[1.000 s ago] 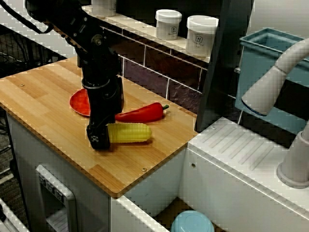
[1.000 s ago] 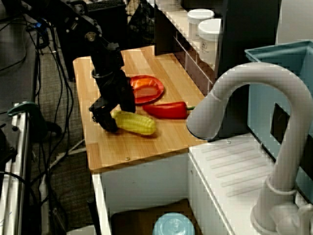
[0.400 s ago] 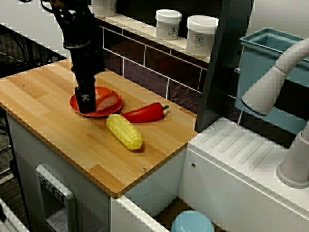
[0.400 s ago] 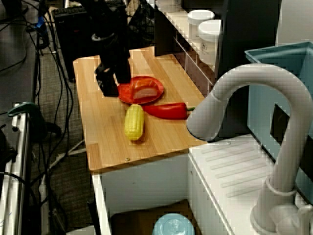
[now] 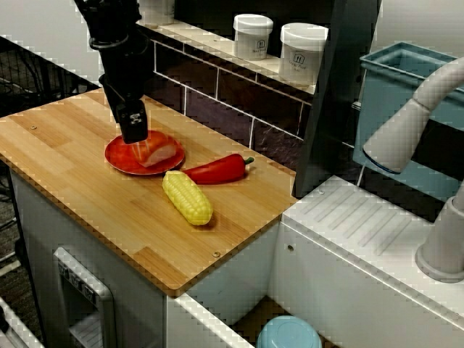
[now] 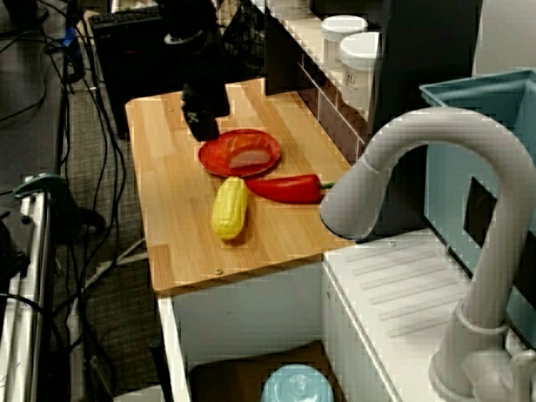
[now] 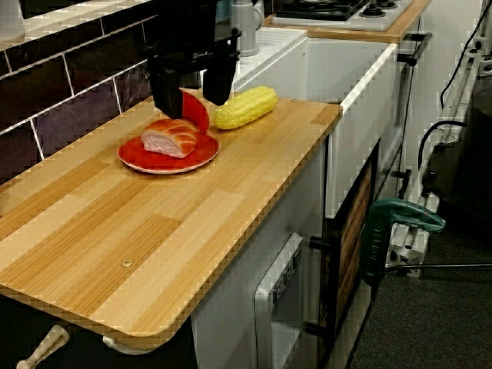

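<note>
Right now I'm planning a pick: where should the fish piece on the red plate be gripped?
Grip the fish piece across its middle, closing on its two long sides, coming straight down. It lies flat on the red plate, longer than wide, and the low rim leaves both sides free. The end effector hangs open nearby.

**Gripper over the red plate, corn and pepper beside it**

Seen from the counter's front corner, the black gripper (image 5: 133,130) hangs at the far-left rim of a red plate (image 5: 119,158); whether it touches the rim cannot be told. A pink-and-white piece of fish (image 5: 161,152) lies on the plate, just right of the gripper's tip. A red pepper (image 5: 214,170) lies just right of the plate, and a corn cob (image 5: 187,197) lies in front of the pepper, both flat on the wooden counter (image 5: 65,167). 3 white jars (image 5: 253,36) stand on the ledge behind. A grey faucet (image 5: 417,109) arches in at the right.
</note>
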{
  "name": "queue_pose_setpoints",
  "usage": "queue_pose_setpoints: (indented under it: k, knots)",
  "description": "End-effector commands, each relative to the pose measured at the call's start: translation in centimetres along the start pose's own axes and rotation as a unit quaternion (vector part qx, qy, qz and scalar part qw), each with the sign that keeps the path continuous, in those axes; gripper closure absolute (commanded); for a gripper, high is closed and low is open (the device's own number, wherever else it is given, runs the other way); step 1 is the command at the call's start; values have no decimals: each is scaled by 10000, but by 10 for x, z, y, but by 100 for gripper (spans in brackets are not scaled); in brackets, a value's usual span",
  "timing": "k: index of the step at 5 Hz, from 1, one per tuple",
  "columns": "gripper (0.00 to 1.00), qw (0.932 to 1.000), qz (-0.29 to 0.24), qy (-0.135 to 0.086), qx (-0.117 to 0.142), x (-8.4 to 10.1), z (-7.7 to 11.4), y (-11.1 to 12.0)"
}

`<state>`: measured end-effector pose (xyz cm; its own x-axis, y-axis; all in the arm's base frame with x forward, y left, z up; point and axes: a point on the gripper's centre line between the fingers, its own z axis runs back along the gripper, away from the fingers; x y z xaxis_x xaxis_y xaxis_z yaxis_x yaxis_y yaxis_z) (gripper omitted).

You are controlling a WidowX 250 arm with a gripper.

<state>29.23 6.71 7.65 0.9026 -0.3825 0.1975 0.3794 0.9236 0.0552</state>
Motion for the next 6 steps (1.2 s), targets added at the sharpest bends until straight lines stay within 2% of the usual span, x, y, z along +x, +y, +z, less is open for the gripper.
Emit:
queue_pose_setpoints:
  k: [1,2,3,6]
  knots:
    - [0,9913,1214,-266,430,26,1,7]
    - [0,9871,1512,-257,451,35,-4,9]
    - [0,9883,1416,-192,525,38,-9,9]
    - [0,9905,1272,-86,510,23,-10,3]
